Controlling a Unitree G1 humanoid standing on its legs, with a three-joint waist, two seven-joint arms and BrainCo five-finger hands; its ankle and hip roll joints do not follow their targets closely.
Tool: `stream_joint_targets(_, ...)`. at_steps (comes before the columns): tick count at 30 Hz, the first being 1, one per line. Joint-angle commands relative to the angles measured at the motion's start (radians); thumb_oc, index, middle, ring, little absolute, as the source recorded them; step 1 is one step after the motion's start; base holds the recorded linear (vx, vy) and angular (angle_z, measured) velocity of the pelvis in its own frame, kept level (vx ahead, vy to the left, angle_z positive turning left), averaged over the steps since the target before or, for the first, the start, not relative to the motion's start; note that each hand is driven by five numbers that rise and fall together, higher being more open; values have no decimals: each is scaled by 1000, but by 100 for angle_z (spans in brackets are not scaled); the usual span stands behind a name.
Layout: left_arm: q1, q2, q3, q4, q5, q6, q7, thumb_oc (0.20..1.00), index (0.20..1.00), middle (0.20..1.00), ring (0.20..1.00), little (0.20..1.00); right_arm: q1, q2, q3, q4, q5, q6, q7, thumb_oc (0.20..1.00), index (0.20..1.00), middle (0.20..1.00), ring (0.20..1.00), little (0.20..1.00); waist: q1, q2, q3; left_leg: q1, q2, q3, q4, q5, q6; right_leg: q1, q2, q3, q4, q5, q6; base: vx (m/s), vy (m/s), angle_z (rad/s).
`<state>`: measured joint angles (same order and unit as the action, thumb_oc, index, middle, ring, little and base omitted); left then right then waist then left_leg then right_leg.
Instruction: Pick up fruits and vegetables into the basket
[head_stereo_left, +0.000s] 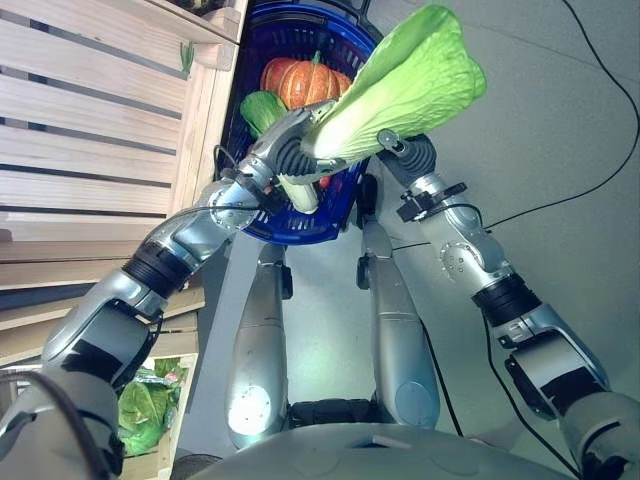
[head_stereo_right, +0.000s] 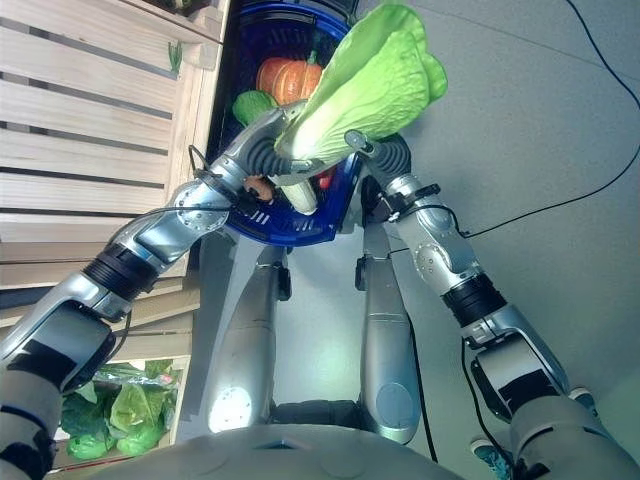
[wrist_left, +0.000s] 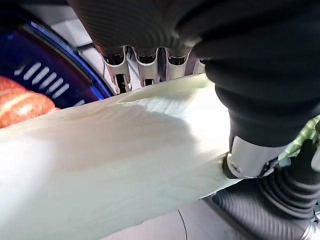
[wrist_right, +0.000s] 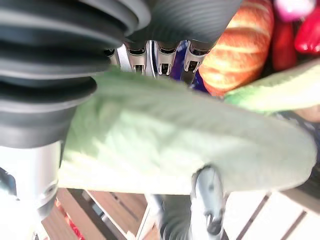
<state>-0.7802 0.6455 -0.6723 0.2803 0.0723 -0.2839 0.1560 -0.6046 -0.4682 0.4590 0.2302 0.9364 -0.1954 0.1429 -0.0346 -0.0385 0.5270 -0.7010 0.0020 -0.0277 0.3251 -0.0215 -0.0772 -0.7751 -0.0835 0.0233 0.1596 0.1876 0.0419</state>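
Both hands meet on the cabbage (head_stereo_left: 400, 90), the left hand (head_stereo_left: 285, 150) curled round its pale stalk and the right hand (head_stereo_left: 410, 150) under the leaf, grip unclear, just above the blue basket (head_stereo_left: 300, 225) already holding a pumpkin (head_stereo_left: 305, 82), so it awaits dropping in.

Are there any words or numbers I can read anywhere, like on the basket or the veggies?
None: there are no words, numbers or signs to read.
The blue basket has plain slots, no label.
The cabbage, held over it by the left hand at least, is bare leaf.
The pumpkin and wooden shelf carry no print.
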Motion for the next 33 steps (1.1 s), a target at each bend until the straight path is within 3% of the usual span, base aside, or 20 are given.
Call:
stream_joint_targets(1, -9, 5, -17, -138, -11, -16, -34, 200, 200, 200, 200, 200, -42, -16, 31, -152, 47, -12, 73, 1000, 1000, 1000, 1000, 1000, -6, 34, -7, 26, -49, 20, -156, 97, 36, 73, 74, -69, 81, -131, 53, 0, 0, 0)
stream_joint_targets(9, -30, 23, -52, -122, -15, 56, -87, 200, 200, 200, 200, 200, -59, -29, 48, -188, 75, -54, 88, 1000, 1000, 1000, 1000, 1000, -7, 30, -7, 19, -48, 19, -160, 103, 36, 65, 74, -70, 77, -122, 58, 0, 0, 0)
stream_joint_targets(10, -31, 24, -56, -123, -17, 68, -94, 200, 200, 200, 200, 200, -60, -29, 49, -193, 74, -67, 82, 398, 398, 398, 398, 398, -7, 30, -7, 19, -47, 20, -161, 103, 36, 65, 74, -70, 76, -122, 59, 0, 0, 0)
stream_joint_targets(11, -31, 25, -58, -124, -15, 75, -101, 200, 200, 200, 200, 200, -60, -28, 48, -194, 78, -78, 82, 200, 200, 200, 200, 200, -7, 30, -7, 19, -47, 19, -161, 103, 36, 65, 74, -70, 76, -122, 59, 0, 0, 0)
stream_joint_targets(29, -15, 30, -55, -112, -5, 145, -114, 200, 200, 200, 200, 200, -45, -18, 20, -197, 73, -136, 70, 200, 200, 200, 200, 200, -8, 34, -7, 13, -48, 20, -166, 104, 37, 60, 72, -73, 69, -118, 62, 0, 0, 0)
stream_joint_targets(30, -12, 30, -56, -111, -7, 146, -112, 269, 269, 269, 269, 269, -42, -19, 21, -197, 74, -136, 70, 200, 200, 200, 200, 200, -8, 34, -7, 18, -48, 20, -165, 99, 37, 65, 72, -73, 71, -122, 62, 0, 0, 0)
stream_joint_targets(31, -11, 30, -54, -112, -11, 150, -111, 545, 545, 545, 545, 545, -41, -18, 22, -200, 75, -135, 69, 200, 200, 200, 200, 200, -8, 34, -7, 17, -48, 21, -165, 100, 37, 64, 71, -74, 71, -122, 62, 0, 0, 0)
stream_joint_targets(32, -10, 29, -53, -113, -14, 159, -95, 1000, 1000, 1000, 1000, 1000, -39, -17, 22, -199, 72, -137, 69, 200, 200, 200, 200, 200, -7, 34, -7, 17, -49, 20, -165, 100, 37, 65, 71, -75, 70, -121, 62, 0, 0, 0)
stream_joint_targets(33, -6, 29, -52, -109, -19, 153, -85, 1000, 1000, 1000, 1000, 1000, -39, -19, 22, -200, 73, -137, 69, 200, 200, 200, 200, 200, -7, 34, -7, 17, -48, 20, -165, 100, 37, 65, 70, -75, 70, -122, 62, 0, 0, 0)
